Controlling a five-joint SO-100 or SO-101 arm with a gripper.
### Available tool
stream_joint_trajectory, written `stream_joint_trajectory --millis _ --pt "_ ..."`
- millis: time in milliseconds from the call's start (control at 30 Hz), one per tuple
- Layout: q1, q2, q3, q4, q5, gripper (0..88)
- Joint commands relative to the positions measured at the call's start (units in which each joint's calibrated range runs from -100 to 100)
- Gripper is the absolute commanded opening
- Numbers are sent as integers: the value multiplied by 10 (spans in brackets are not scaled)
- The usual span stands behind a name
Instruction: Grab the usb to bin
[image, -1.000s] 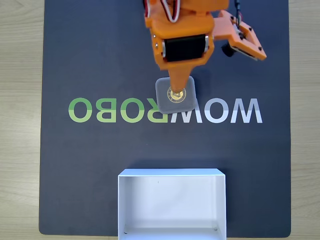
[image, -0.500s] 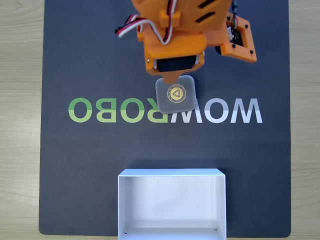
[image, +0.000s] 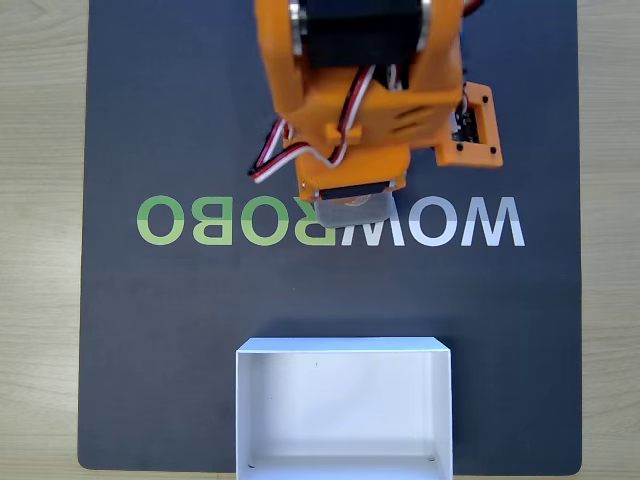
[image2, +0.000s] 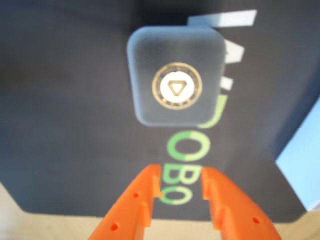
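- Fixed view: my orange arm covers most of the small flat grey rounded-square usb (image: 352, 208) at frame centre, so I judge I'm lining up a grab. The white rectangular open-top bin (image: 343, 347) waits empty at the bottom. A second ago the usb's gold emblem showed; now it's covered.
- Wrist view: the orange two-finger gripper (image2: 181, 181) stands narrowly parted at the bottom, empty, with the usb (image2: 176, 75) at upper centre, apart from the tips.
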Motion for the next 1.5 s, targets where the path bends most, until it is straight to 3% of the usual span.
stream_joint_trajectory --millis 0,167,300,600,1467 --pt "7 -1 -19 25 1 208" --pt "2 5 -18 67 2 371" --pt "4 7 -14 67 3 423" --pt "10 7 101 1 65 427" --pt "-35 114 106 -66 61 419"
